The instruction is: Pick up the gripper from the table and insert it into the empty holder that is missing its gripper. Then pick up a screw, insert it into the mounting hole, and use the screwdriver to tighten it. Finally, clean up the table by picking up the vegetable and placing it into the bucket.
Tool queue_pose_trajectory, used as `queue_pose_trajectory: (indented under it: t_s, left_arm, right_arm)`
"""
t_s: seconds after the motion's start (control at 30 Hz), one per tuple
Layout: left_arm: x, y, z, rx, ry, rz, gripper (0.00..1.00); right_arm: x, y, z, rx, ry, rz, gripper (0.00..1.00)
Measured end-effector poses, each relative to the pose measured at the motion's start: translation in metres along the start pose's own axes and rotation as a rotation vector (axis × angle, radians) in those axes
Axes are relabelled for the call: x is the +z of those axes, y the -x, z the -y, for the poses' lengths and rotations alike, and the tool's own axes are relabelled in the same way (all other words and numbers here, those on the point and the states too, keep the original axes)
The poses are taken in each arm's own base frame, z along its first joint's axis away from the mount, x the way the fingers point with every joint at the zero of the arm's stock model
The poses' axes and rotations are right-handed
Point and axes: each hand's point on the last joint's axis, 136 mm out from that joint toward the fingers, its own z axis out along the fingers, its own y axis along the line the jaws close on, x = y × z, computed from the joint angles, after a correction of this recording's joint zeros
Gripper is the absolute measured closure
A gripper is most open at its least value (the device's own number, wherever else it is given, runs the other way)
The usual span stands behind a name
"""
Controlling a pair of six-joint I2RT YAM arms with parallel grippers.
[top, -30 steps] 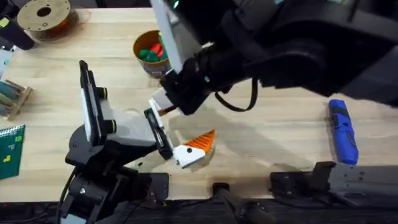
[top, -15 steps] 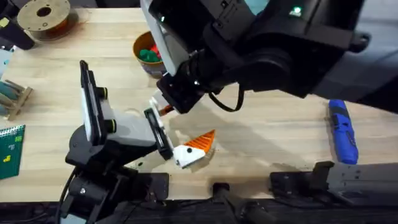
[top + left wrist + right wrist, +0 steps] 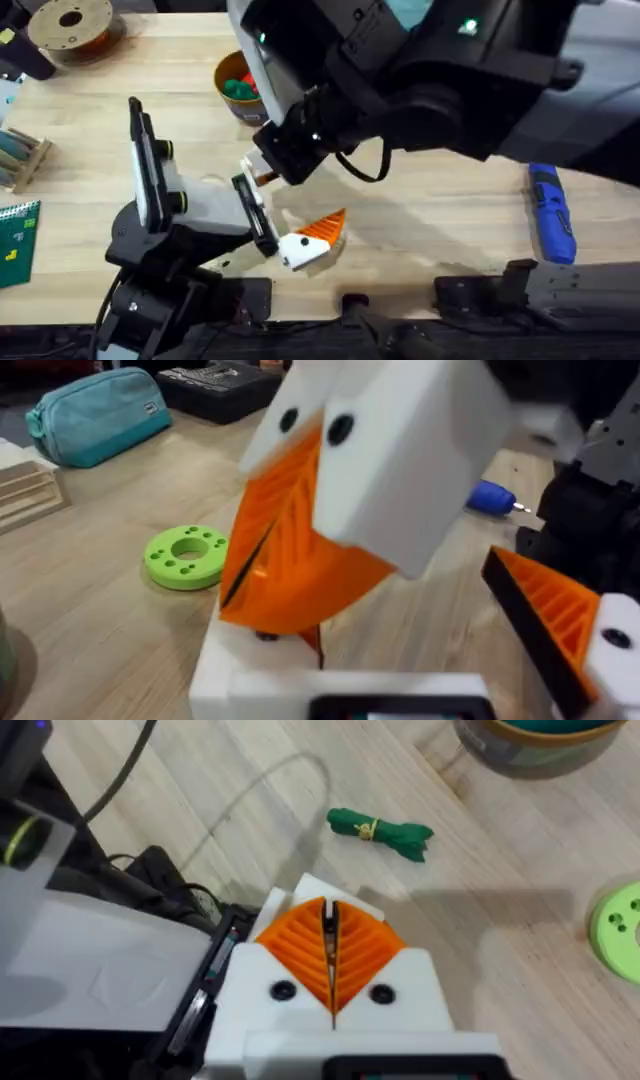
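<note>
Bright, even light; the right arm [image 3: 430,80] looms blurred, casting perhaps soft shadows.

Green vegetable [image 3: 381,831] flat on table — blue screwdriver [image 3: 551,211] lying apart.

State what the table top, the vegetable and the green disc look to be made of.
Table top: light wood, matte, with visible grain lines.
Vegetable: probably soft fabric or felt, dark green, bunched and tied with a thin band.
Green disc: likely moulded or printed plastic, bright uniform green with neat round holes.

no readable text, labels or numbers on anything
</note>
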Motion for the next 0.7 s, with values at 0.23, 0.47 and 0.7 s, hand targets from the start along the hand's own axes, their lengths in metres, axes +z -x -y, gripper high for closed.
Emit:
queue_pose_trajectory:
  t_s: [0.23, 0.47, 0.7]
  left_arm:
    - [0.0, -0.0002, -0.0001, -0.019, 0.0, -0.001, 0.015]
    - [0.0, -0.0001, 0.0, -0.025, 0.0, 0.0, 0.014]
    - [0.0, 0.0, -0.0006, -0.025, 0.003, 0.0, 0.014]
  right_arm:
    - [0.0025, -0.0008, 0.0002, 0.018, 0.003, 0.004, 0.995]
    - [0.0026, -0.0014, -0.0006, 0.022, 0.009, 0.001, 0.995]
    - [0.0039, 0.0016, -0.0008, 0.038, 0.012, 0.017, 0.995]
